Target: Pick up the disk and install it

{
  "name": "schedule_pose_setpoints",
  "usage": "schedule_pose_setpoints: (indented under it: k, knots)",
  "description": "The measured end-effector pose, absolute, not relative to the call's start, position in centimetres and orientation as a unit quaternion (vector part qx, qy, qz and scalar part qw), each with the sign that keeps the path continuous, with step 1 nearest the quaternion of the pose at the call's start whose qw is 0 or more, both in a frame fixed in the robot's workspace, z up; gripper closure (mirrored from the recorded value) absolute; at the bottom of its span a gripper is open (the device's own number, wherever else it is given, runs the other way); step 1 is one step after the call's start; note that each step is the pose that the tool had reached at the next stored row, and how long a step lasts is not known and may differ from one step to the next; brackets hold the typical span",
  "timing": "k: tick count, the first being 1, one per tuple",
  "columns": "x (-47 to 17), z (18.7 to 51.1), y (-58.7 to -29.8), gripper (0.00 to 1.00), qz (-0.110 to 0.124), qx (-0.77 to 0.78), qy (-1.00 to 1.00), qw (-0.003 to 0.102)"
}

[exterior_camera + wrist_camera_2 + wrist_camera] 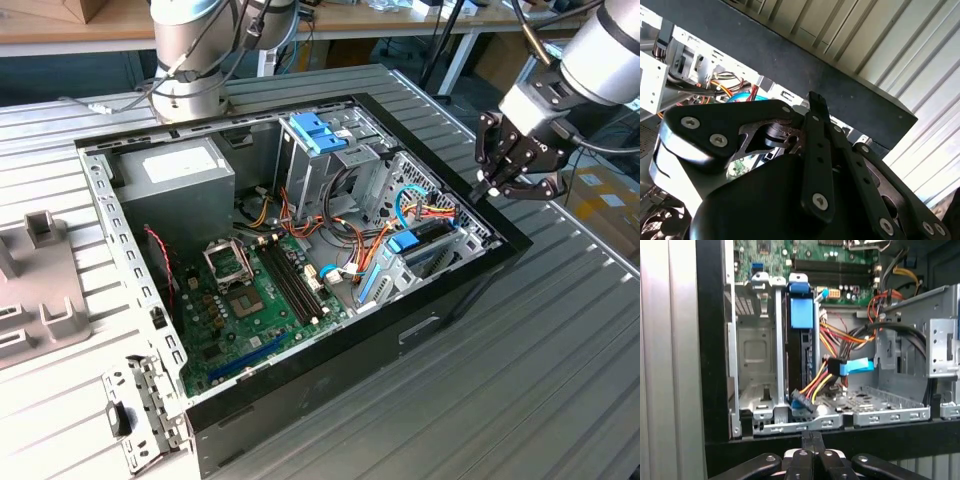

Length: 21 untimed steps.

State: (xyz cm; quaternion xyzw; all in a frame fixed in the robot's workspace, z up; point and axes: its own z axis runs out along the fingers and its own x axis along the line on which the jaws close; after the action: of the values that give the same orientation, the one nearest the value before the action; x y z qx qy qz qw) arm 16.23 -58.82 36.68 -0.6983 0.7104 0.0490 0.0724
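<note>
The disk (418,247), a dark flat drive with blue side rails and a blue end tab, stands on edge inside the metal drive cage at the open computer case's corner, on the exterior view's right. In the first wrist view the disk (802,320) sits in a cage slot with cables at its near end. My gripper (484,188) hovers just outside the case's black rim, above and apart from the disk. Its fingers (812,437) are pressed together with nothing between them. The gripper (816,102) shows over the rim in the second wrist view too.
An empty cage slot (756,355) lies beside the disk. Orange and yellow cables (837,342) and a light blue connector (856,366) cross the case. A tall cage with a light blue latch (318,132), power supply (176,172) and motherboard (250,300) fill the case (330,360).
</note>
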Motion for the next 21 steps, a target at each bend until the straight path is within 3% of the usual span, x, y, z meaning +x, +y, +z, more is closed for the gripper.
schedule_pose_setpoints:
  k: [4,21]
  knots:
    - [16.21,36.69,-58.81,0.89,0.045,-0.699,0.71,0.076]
    - [16.12,36.69,-58.81,0.89,0.048,-0.724,0.684,0.074]
